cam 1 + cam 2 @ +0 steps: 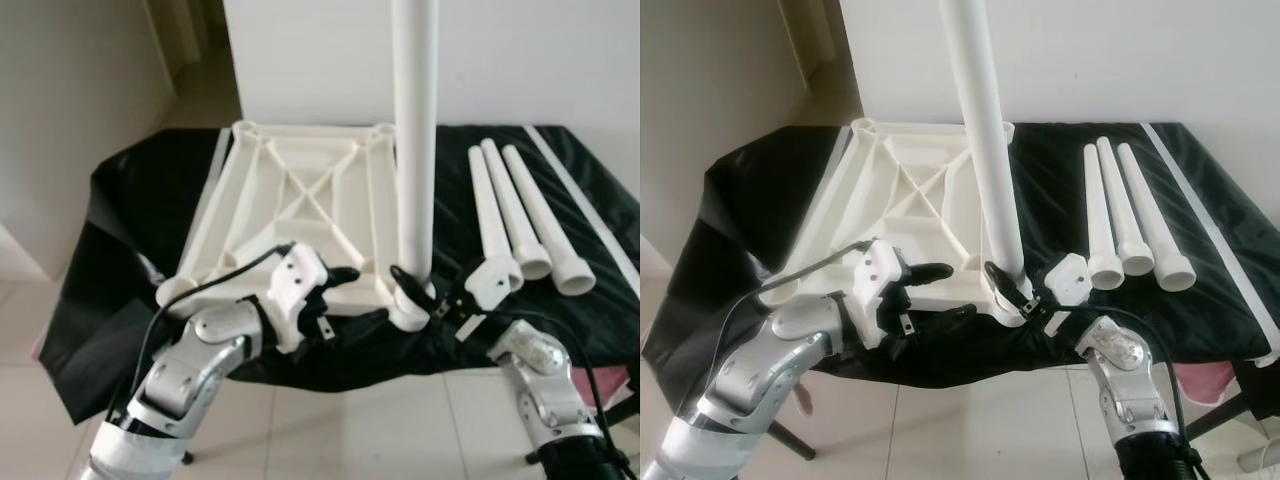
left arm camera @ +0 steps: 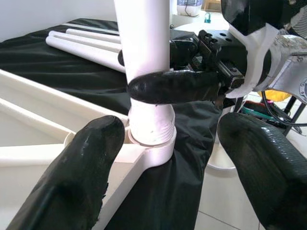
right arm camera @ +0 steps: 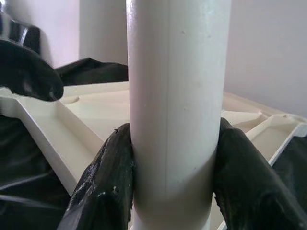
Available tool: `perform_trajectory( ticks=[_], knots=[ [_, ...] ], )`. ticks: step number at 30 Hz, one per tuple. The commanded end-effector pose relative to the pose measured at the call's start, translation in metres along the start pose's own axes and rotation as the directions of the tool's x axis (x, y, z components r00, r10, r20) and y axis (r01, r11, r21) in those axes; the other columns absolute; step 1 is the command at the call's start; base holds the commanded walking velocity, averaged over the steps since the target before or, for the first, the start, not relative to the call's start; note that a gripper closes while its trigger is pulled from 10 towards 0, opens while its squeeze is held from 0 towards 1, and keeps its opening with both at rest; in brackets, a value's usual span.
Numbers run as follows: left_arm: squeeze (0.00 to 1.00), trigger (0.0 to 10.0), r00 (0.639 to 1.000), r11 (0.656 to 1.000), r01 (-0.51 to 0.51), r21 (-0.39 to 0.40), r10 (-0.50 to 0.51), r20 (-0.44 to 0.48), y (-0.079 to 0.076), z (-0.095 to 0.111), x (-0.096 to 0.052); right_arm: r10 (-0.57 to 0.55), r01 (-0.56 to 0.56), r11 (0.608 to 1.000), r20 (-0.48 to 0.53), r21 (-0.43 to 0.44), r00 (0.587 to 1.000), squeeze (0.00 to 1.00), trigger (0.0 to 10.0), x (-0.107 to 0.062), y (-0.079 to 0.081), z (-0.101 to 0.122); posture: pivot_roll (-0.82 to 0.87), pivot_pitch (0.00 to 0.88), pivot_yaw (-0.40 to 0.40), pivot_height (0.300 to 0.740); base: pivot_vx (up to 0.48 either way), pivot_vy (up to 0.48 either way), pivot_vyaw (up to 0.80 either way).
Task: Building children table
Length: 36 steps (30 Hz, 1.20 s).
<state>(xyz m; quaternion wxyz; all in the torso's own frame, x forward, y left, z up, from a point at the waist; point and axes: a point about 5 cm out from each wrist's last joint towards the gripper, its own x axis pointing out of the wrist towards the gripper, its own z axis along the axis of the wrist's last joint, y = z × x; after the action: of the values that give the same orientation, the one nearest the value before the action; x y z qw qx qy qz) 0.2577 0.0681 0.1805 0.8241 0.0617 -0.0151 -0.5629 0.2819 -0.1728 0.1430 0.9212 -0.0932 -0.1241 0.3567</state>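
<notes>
The white plastic tabletop [image 1: 300, 200] lies upside down on a black cloth. One white leg [image 1: 413, 150] stands upright in its near right corner socket [image 2: 151, 143]. My right gripper [image 1: 412, 288] is shut on this leg just above the socket, with both black pads [image 3: 108, 177] pressed to its sides. My left gripper [image 1: 357, 297] is open at the tabletop's front edge, a short way left of the leg and pointing at it. Its fingers [image 2: 86, 163] touch nothing.
Three loose white legs [image 1: 520, 215] lie side by side on the black cloth [image 1: 130, 220], to the right of the tabletop. A white wall stands behind. The cloth's front edge hangs over tiled floor [image 1: 400, 430]. A pink object [image 1: 1205, 380] sits low right.
</notes>
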Motion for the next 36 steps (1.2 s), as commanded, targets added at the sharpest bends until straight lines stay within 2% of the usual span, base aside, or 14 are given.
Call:
perform_trajectory(
  ticks=[1,5,13,18,21,28,32,36],
  knots=[
    [0.00,10.0,1.000,1.000,0.018,0.009,-0.018,0.005,0.000,0.004,-0.002,0.004,0.011,0.991,-0.110,0.136,0.994,0.00,10.0,-0.009,0.003,-0.026,-0.04,0.035,0.045,0.740,0.000,0.000,0.00],
    [0.00,10.0,1.000,1.000,0.016,0.008,-0.016,0.005,0.000,0.004,-0.002,0.001,0.019,0.981,-0.105,0.192,0.994,0.00,10.0,-0.009,0.000,-0.030,-0.04,0.036,0.046,0.740,0.000,0.000,0.00],
    [0.00,10.0,1.000,1.000,0.014,0.006,-0.014,0.005,0.000,0.005,-0.003,-0.033,0.059,0.970,-0.113,0.236,0.993,0.00,10.0,-0.011,-0.004,-0.036,-0.04,0.037,0.046,0.740,0.000,0.000,0.00],
    [0.00,10.0,1.000,1.000,0.012,0.004,-0.012,0.005,0.000,0.005,-0.003,-0.087,0.134,0.946,-0.165,0.296,0.982,0.00,10.0,-0.012,-0.006,-0.044,-0.04,0.041,0.045,0.740,0.000,0.000,0.00],
    [0.00,10.0,1.000,1.000,0.012,0.003,-0.012,0.005,-0.001,0.005,-0.003,-0.111,0.160,0.943,-0.176,0.291,0.978,0.00,10.0,-0.013,-0.007,-0.046,-0.04,0.041,0.044,0.740,0.000,0.000,0.00],
    [0.00,10.0,1.000,1.000,0.007,0.002,-0.007,0.005,-0.001,0.005,-0.004,-0.192,0.217,0.949,-0.130,0.227,0.973,0.00,10.0,-0.013,-0.004,-0.041,-0.03,0.043,0.035,0.740,0.000,0.000,0.00],
    [0.00,10.0,1.000,1.000,0.001,-0.001,-0.001,0.003,-0.002,0.005,-0.006,-0.307,0.322,0.925,-0.105,0.200,0.946,0.00,10.0,-0.012,0.009,-0.038,-0.03,0.049,0.032,0.740,0.000,0.000,0.00],
    [0.00,10.0,1.000,1.000,0.000,-0.003,0.000,0.003,-0.002,0.005,-0.006,-0.339,0.357,0.912,-0.116,0.203,0.933,0.00,10.0,-0.013,0.011,-0.039,-0.03,0.049,0.032,0.740,0.000,0.000,0.00]
  ],
)
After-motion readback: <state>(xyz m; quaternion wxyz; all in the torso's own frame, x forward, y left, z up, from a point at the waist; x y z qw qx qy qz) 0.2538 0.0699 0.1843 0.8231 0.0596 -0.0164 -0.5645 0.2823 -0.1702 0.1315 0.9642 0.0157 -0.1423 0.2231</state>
